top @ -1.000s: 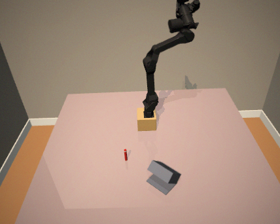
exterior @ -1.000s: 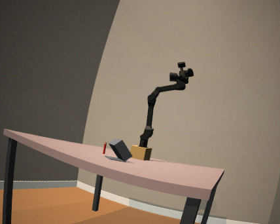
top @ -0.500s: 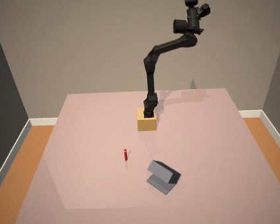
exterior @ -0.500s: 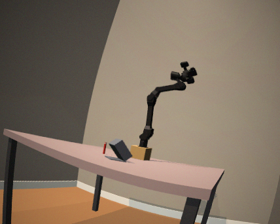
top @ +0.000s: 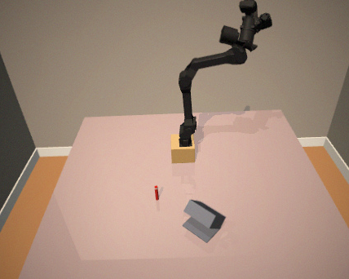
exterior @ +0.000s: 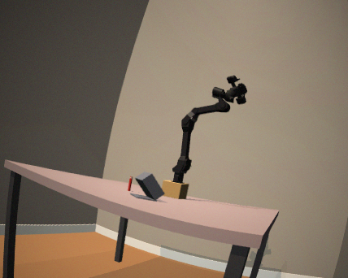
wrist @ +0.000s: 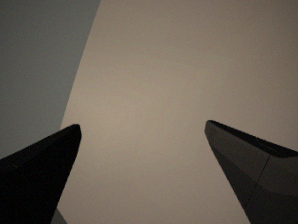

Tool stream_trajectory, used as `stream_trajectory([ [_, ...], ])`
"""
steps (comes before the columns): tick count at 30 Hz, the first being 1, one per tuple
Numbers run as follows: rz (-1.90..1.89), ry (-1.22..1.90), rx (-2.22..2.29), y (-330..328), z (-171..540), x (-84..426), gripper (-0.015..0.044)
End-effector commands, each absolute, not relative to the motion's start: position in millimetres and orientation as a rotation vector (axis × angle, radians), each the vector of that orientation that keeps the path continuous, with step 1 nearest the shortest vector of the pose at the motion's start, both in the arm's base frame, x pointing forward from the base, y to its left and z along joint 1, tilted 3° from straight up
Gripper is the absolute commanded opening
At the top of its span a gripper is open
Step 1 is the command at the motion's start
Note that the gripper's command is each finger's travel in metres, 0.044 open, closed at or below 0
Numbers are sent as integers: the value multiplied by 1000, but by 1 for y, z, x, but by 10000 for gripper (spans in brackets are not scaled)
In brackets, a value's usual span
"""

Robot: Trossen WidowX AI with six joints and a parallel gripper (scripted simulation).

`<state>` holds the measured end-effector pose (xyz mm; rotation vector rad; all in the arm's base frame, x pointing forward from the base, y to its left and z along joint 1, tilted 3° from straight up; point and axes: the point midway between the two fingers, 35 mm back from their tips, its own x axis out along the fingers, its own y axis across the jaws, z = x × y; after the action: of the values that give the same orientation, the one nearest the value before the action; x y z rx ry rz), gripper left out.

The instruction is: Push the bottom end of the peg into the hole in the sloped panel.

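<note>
A thin red peg [top: 156, 192] [exterior: 130, 184] stands upright on the pink table [top: 111, 163] [exterior: 216, 219], left of the panel in the top view. The grey sloped panel [top: 201, 213] [exterior: 150, 185] is a tilted block on a flat base plate; its hole cannot be made out in either the top or the exterior view. My gripper [wrist: 145, 128] is open and empty. It is raised high above the back right of the table, far from the peg and the panel, and the wrist view shows only wall between the fingers.
The arm stands on a yellow block [top: 183, 155] [exterior: 175, 189] toward the back of the table, behind the peg and the panel. Walls [top: 111, 61] [exterior: 273, 142] stand behind and at the sides.
</note>
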<state>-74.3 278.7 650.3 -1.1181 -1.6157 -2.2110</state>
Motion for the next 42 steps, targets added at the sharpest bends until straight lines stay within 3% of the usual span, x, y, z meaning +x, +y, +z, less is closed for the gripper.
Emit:
stream_trajectory([
  [1,-2241,-1623,-1239,297,644,-55,440],
  [23,-2414,-1641,-1890,364,593,69,440],
  [42,-2443,-1667,-2533,378,528,199,440],
])
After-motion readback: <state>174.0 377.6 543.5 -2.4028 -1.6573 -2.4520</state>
